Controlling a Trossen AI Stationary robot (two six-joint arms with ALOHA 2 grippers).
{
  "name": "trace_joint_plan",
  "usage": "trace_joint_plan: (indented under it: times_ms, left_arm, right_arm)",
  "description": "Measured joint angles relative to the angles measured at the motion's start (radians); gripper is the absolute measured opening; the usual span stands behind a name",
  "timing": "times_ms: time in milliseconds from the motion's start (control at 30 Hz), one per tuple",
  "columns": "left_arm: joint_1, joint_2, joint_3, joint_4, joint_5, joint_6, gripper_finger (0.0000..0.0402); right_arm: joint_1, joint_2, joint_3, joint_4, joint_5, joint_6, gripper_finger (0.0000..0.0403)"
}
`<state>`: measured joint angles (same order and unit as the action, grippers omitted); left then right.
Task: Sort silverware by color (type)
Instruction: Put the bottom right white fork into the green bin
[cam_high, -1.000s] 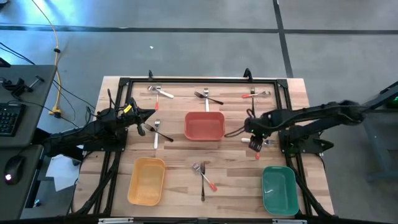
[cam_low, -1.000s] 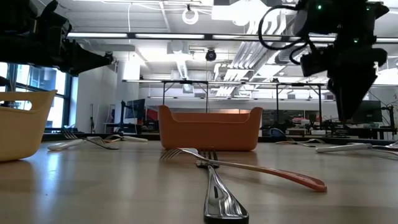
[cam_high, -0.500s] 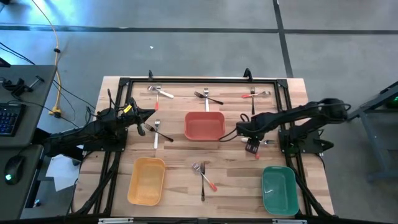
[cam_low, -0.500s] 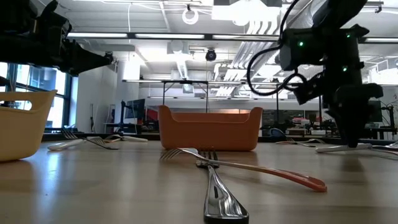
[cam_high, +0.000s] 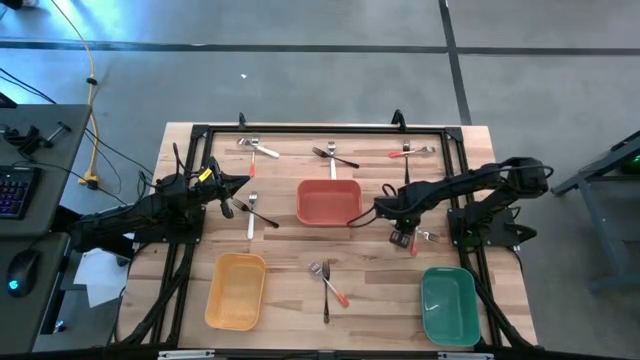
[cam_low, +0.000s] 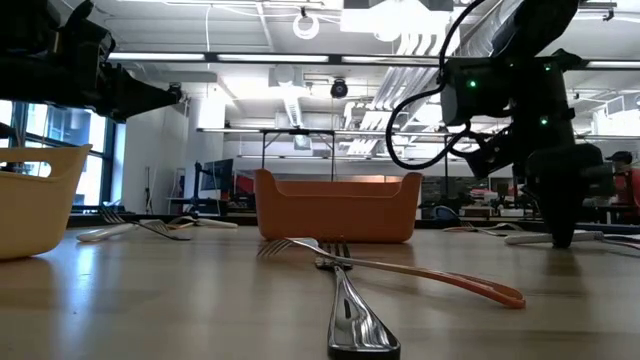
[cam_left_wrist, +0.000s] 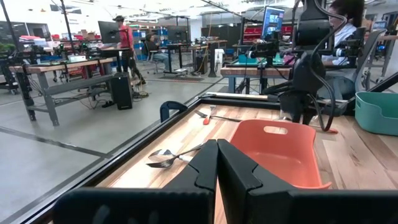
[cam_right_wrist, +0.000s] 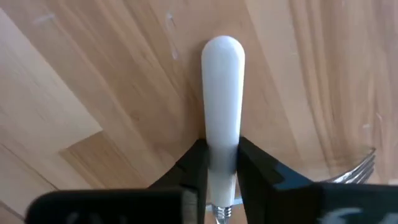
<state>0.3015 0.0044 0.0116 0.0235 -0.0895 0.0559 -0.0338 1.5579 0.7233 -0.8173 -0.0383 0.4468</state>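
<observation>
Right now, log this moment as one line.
right gripper: jaws closed on white-handled utensil, on table | left gripper: shut, idle

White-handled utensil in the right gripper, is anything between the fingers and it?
No. The right gripper has its fingers closed directly on the white-handled utensil lying on the table; nothing visible sits between them.

A large open robotics lab or workshop. A wooden worktop (cam_high: 300, 250) in a black metal frame stands on a polished grey concrete floor (cam_high: 300, 70). Beside it, a desk carries a keyboard (cam_high: 12, 190) and a mouse (cam_high: 20, 268). Beyond the worktop, the room holds rows of workbenches (cam_left_wrist: 68, 68) with computer monitors (cam_left_wrist: 273, 18), office chairs and people at work. Overhead hang exposed white pipes and ducts (cam_low: 300, 100) and strip lights. Tall windows (cam_low: 40, 125) line one wall.
</observation>
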Motion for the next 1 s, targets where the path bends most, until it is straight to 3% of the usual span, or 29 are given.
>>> trace_joint_plan:
  times_ms: [333,600,800,1000]
  left_arm:
    - [0.0,0.0,0.0,0.0,0.0,0.0,0.0001]
    - [0.0,0.0,0.0,0.0,0.0,0.0,0.0001]
    - [0.0,0.0,0.0,0.0,0.0,0.0,0.0001]
    - [0.0,0.0,0.0,0.0,0.0,0.0,0.0001]
  right_arm:
    - [0.0,-0.042,0.129,-0.099,-0.053,0.199,0.0005]
    - [0.035,-0.06,0.371,-0.294,-0.16,0.431,0.0001]
    - [0.171,-0.062,0.486,-0.377,-0.338,0.695,0.0]
    - [0.409,-0.062,0.499,-0.362,-0.408,1.045,0.0]
